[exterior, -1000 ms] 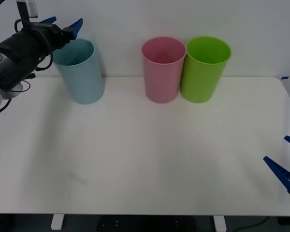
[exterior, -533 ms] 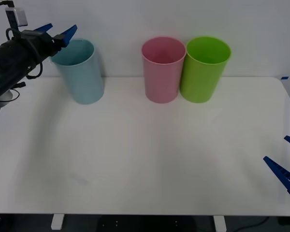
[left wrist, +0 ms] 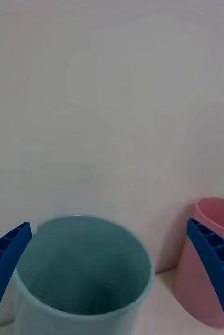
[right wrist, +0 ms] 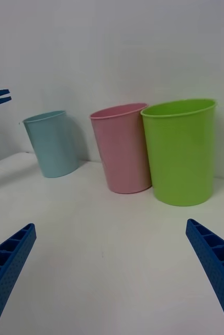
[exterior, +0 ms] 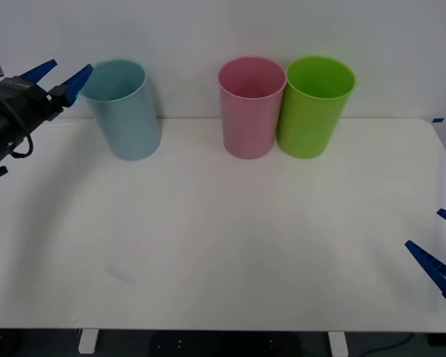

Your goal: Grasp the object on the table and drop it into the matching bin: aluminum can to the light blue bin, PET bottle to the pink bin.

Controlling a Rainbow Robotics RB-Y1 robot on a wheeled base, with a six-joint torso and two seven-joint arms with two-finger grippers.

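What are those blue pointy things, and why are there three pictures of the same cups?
The blue pointy things are the fingers of a robot's two pincers, which it uses like hands. One camera sits above the arms and looks down at the large white rectangular table. There the left pincer hangs open in the air beside the rim of the tall pale blue plastic bin, holding nothing. The right pincer waits open at the table's right edge.

The other two pictures come from little cameras on the robot's wrists, so each shows its own pincer's blue fingers at the bottom corners. The left wrist camera looks down into the pale blue bin. The right wrist camera looks across the table at all three bins: pale blue, the tall pink plastic bin and the tall lime green plastic bin.
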